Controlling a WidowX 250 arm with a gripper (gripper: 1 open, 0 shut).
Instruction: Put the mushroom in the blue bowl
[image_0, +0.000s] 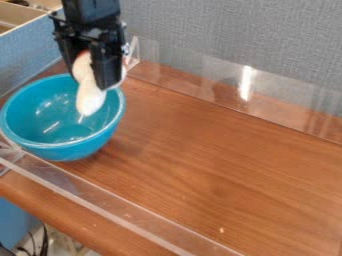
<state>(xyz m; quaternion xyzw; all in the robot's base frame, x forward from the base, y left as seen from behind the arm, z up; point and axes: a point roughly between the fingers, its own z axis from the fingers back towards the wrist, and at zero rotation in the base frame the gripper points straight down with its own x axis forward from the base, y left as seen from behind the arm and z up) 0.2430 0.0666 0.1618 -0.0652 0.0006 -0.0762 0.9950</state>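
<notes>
Far left: a pale wooden box edge (24, 22) shows at the top corner, behind the clear wall.
Blue bowl: the turquoise blue bowl (40, 125) sits at the left end of the table, upright, its inside glossy and catching light.
Gripper: the black gripper (88, 68) hangs from above over the bowl's right rim, pointing down, its jaws drawn in tight on the mushroom.
Mushroom: the cream-white mushroom (88, 90) is pinched between the jaws and dangles below them, long and pale, its lower end over the inside of the bowl near the right wall. From here I can't tell whether it touches the bowl; it looks lifted clear of the table. Its upper end is partly hidden by the fingers.
Table: the brown wooden table (227, 160) runs off to the right of the bowl, with a shiny grain.
Clear barrier: a low transparent acrylic wall (247, 80) borders the back of the table, and another strip runs along the front edge.
Backdrop: a grey fabric panel (254, 35) stands behind everything.
</notes>
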